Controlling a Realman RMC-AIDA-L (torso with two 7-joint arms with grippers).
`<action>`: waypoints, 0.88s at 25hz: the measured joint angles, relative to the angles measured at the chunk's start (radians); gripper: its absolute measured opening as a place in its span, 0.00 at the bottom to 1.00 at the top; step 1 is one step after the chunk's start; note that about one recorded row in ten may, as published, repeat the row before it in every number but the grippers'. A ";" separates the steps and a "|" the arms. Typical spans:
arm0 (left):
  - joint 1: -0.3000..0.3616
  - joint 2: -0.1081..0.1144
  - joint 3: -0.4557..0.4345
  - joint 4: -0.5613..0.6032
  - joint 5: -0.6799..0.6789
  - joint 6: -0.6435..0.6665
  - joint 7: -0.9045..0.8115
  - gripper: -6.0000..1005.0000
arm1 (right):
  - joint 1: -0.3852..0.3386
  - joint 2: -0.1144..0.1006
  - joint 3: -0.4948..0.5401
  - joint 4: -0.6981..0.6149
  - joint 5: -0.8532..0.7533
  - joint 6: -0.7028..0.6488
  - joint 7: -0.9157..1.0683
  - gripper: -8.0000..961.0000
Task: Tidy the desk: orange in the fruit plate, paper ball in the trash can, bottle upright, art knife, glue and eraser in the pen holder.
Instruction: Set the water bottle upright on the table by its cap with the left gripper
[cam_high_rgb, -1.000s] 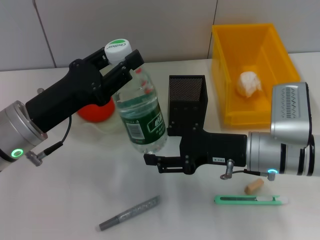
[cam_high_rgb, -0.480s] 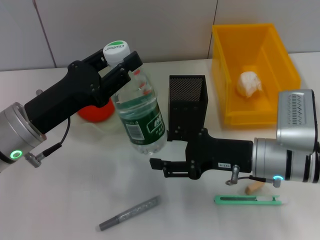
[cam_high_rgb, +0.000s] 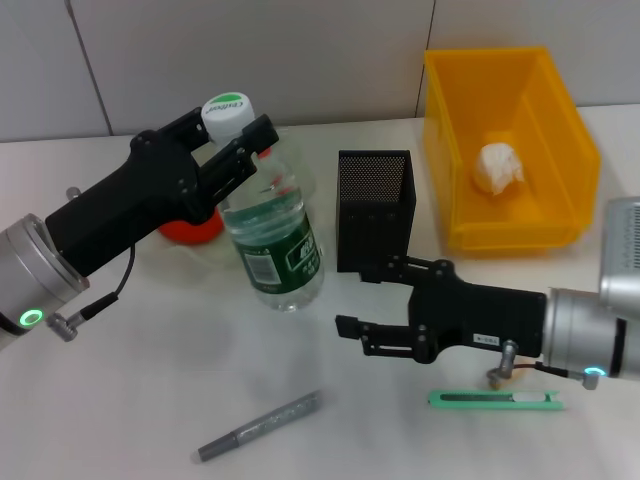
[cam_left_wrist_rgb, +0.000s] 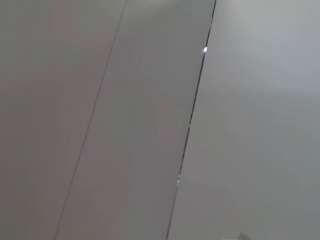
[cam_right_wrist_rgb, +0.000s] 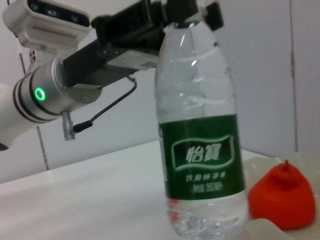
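Note:
A clear bottle (cam_high_rgb: 272, 240) with a green label and white cap (cam_high_rgb: 227, 108) is held nearly upright above the table, left of the black mesh pen holder (cam_high_rgb: 373, 205). My left gripper (cam_high_rgb: 238, 140) is shut on its neck just under the cap. The right wrist view shows the bottle (cam_right_wrist_rgb: 200, 140) with the left gripper (cam_right_wrist_rgb: 187, 15) at its top and the orange (cam_right_wrist_rgb: 283, 197) beside it. My right gripper (cam_high_rgb: 355, 337) is open and empty, right of the bottle. The green art knife (cam_high_rgb: 495, 400) and grey glue stick (cam_high_rgb: 258, 425) lie near the front. The eraser (cam_high_rgb: 504, 373) peeks out behind my right arm. The paper ball (cam_high_rgb: 498, 165) lies in the yellow bin (cam_high_rgb: 448, 150).
The orange (cam_high_rgb: 188, 228) lies behind my left arm, on a white plate (cam_right_wrist_rgb: 265, 227) that the right wrist view shows. The left wrist view shows only wall panels. The grey glue stick lies between the bottle and the front edge.
My right gripper has drawn back to the right, away from the bottle's base. The left gripper has shifted a little left and the bottle now is more upright.

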 joint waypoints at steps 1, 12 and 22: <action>0.003 0.000 0.000 0.000 0.002 -0.008 0.003 0.44 | -0.017 -0.002 0.013 0.014 0.000 -0.001 0.000 0.81; 0.039 0.003 0.008 -0.035 0.009 -0.069 0.103 0.44 | -0.061 -0.006 0.143 0.021 0.000 -0.049 0.000 0.81; 0.083 0.006 0.016 -0.034 0.012 -0.064 0.162 0.44 | -0.066 -0.006 0.173 0.021 0.000 -0.063 0.000 0.81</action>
